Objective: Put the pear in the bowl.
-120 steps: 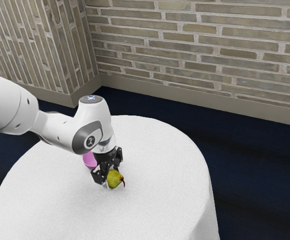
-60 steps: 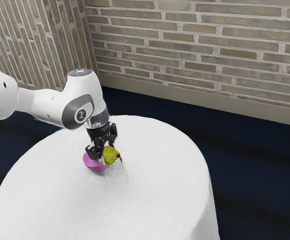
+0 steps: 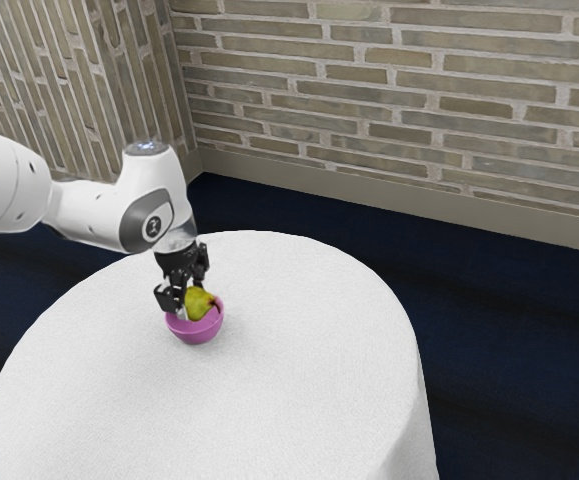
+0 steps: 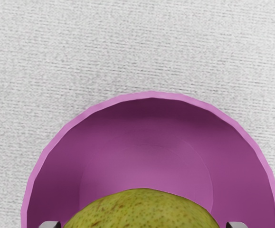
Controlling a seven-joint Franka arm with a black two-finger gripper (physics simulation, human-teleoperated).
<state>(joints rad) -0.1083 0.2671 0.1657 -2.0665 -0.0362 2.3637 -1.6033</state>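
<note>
Pear [image 3: 202, 305] — pinched between the gripper's [image 3: 192, 301] well-parted fingers — over the bowl [image 3: 195, 335].

The pear [image 4: 142, 209] hides part of the bowl [image 4: 146, 161]; the wrist view's edge crops both. The exterior view's edges cut off the arm [image 3: 89, 208] and table [image 3: 299, 390].

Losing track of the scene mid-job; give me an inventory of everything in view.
pear: 1, yellow-green, in the gripper, at the bowl's opening
bowl: 1, pink-purple, on the table, under the pear
table: 1, round, covered in white, under the bowl
brick walls: more than one face, grey-tan, beyond the table
skirting: beige, along the foot of the walls
floor: 1, dark blue, around the table
arm: 1, white and grey, from the exterior view's left
gripper: 1, black, shut on the pear
</note>
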